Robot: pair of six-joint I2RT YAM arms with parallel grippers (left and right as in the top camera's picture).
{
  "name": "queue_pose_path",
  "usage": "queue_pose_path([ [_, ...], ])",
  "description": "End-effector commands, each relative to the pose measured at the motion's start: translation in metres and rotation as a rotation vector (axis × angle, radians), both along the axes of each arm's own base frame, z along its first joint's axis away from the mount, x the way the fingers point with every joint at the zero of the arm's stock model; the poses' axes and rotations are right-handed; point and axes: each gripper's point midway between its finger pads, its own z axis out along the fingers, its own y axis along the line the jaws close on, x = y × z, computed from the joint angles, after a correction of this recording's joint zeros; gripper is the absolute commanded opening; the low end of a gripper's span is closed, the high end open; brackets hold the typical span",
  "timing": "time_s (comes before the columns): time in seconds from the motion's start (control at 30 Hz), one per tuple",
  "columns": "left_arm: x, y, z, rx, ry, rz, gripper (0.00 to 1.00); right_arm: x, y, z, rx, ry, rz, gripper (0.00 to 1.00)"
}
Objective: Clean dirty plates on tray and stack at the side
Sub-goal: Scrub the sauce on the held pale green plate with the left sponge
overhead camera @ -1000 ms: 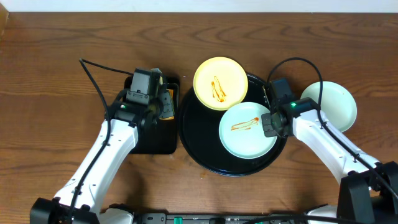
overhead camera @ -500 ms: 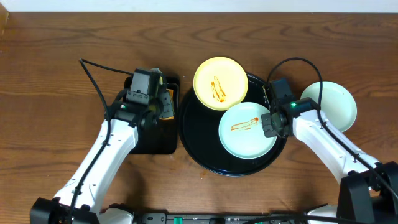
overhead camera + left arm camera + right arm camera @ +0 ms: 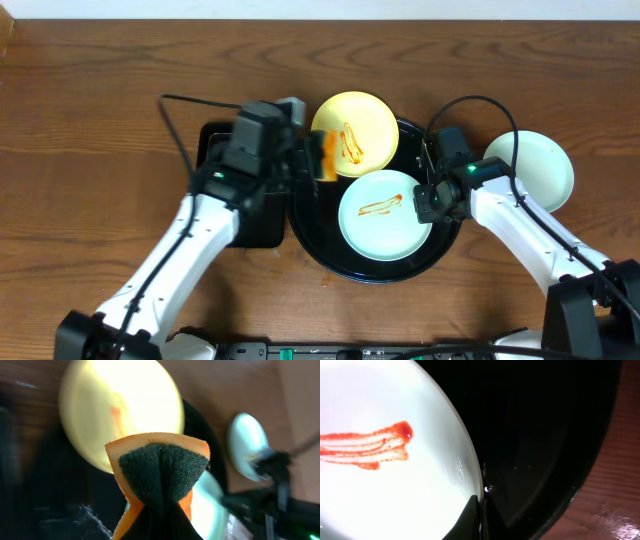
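On the left lies a rectangular black tray [image 3: 262, 232], partly covered by the left arm. The left end effector [image 3: 156, 524] is pinched narrow on a sponge [image 3: 160, 467], orange foam folded around a coarse dark green scouring face. From overhead, the sponge hangs over the left edge of the yellow plate [image 3: 370, 125]; whether it touches the plate cannot be told.

The yellow plate is small, round and glossy, with a thin orange-brown sauce streak [image 3: 350, 140]. It sits at the upper part of the round black tray [image 3: 310, 235], its far edge reaching past the low rim. The tray's shiny floor is bare along its left and lower side.

The streaked mint plate [image 3: 385, 215] lies inside the tray, right of centre and close under the yellow one, carrying a red-orange smear [image 3: 370, 450]. The right end effector [image 3: 481, 510] is closed tight on that plate's right rim, its fingertips meeting at the edge, with the tray's rim just beyond.

Farthest right, the clean mint plate [image 3: 535, 170] rests on the brown wood-grain desk [image 3: 100, 80], just beside the tray. The desk has open room to the far left and along the top.
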Motion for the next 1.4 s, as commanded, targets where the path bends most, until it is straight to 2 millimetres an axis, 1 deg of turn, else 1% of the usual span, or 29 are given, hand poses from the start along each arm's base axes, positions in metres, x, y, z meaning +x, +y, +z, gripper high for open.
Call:
queue_pose_path([
  [0.0,-0.013,-0.050,0.006,-0.099,0.049,-0.087,0.08,-0.004,0.005,0.003,0.044,0.011,-0.022,0.01],
  [0.03,-0.018,-0.067,0.000,-0.109,0.062,-0.115,0.08,-0.005,0.004,0.003,0.042,0.017,-0.022,0.01],
  [0.07,-0.022,-0.078,-0.005,-0.113,0.074,-0.132,0.07,-0.006,0.004,0.003,0.041,0.019,-0.022,0.01],
  [0.17,-0.030,-0.102,-0.024,-0.124,0.132,-0.138,0.08,-0.006,0.004,0.003,0.040,0.020,-0.022,0.01],
  [0.3,-0.039,-0.132,-0.040,-0.153,0.165,-0.164,0.08,-0.006,0.004,0.003,0.041,0.020,-0.022,0.01],
  [0.43,-0.041,-0.151,-0.051,-0.199,0.209,-0.146,0.08,-0.006,0.004,0.003,0.040,0.021,-0.022,0.01],
  [0.53,-0.038,-0.152,-0.063,-0.221,0.286,-0.071,0.08,-0.007,0.003,0.003,0.039,0.024,-0.022,0.01],
  [0.7,-0.034,-0.153,-0.080,-0.234,0.352,0.001,0.08,-0.008,0.003,0.002,0.038,0.026,-0.022,0.01],
  [0.8,-0.033,-0.154,-0.084,-0.247,0.374,0.021,0.08,-0.008,0.003,0.002,0.038,0.026,-0.022,0.01],
  [0.93,-0.031,-0.156,-0.082,-0.263,0.375,0.027,0.08,-0.008,0.003,0.002,0.038,0.027,-0.022,0.01],
  [1.07,-0.034,-0.158,-0.085,-0.261,0.387,0.028,0.08,-0.008,0.003,0.002,0.038,0.027,-0.022,0.01],
  [1.23,-0.041,-0.162,-0.104,-0.243,0.449,0.054,0.08,-0.008,0.003,0.002,0.038,0.027,-0.022,0.01],
  [1.37,-0.042,-0.162,-0.112,-0.231,0.461,0.057,0.08,-0.008,0.003,0.002,0.037,0.027,-0.022,0.01],
])
